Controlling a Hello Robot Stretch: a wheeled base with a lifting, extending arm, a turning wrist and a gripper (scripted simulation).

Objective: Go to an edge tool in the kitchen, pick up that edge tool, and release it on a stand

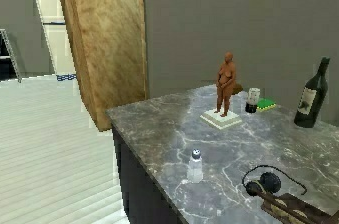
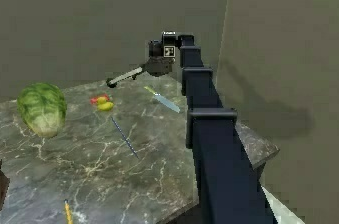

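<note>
**Gripper** (image 2: 118, 80): thin fingers point toward the arm side view's left, above the far edge of the grey veined marble countertop (image 2: 77, 165). Whether the jaws are open, closed or gripping anything cannot be told. The dark square-section arm (image 2: 214, 135) crosses the countertop's right end.

**Task object:** a thin bluish sliver (image 2: 162, 100) lies near the far edge, just beside the arm, and a second thin bluish sliver (image 2: 125, 135) lies toward the middle. The one beside the arm is the edge tool, a knife.

**Left of these:** a small red-and-yellow item (image 2: 102, 101) and a round green striped vegetable (image 2: 42, 108).

**Forward view:** a brown statuette on a white base (image 1: 227, 88), a dark green glass bottle (image 1: 312, 92) and a small clear shaker (image 1: 195, 166).
</note>
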